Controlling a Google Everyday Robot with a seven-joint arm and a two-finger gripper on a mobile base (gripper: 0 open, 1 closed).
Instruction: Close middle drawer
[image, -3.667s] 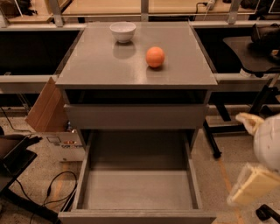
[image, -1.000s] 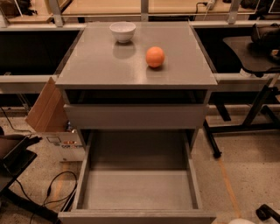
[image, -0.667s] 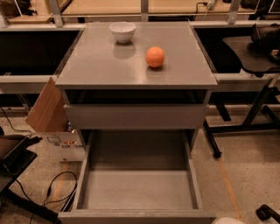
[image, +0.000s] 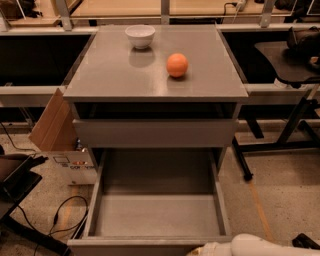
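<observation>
The middle drawer (image: 155, 215) is pulled far out of the grey cabinet. Its deep grey box is empty, and its front (image: 145, 247) lies at the bottom edge of the view. Above it, another grey drawer front (image: 155, 132) stands slightly out from the cabinet. My gripper (image: 215, 248) shows only as a white rounded shape at the bottom edge, right of centre, just at the open drawer's front; most of it is cut off by the frame.
A white bowl (image: 140, 36) and an orange (image: 177, 65) sit on the cabinet top (image: 115, 75). A cardboard box (image: 55, 130) and cables (image: 55, 220) lie at the left. A chair base (image: 270, 145) stands at the right.
The white arm was large at the right edge 3.7 s ago, then dropped almost out of view. Now it shows more at the bottom edge, by the drawer front. The drawer has moved in slightly.
</observation>
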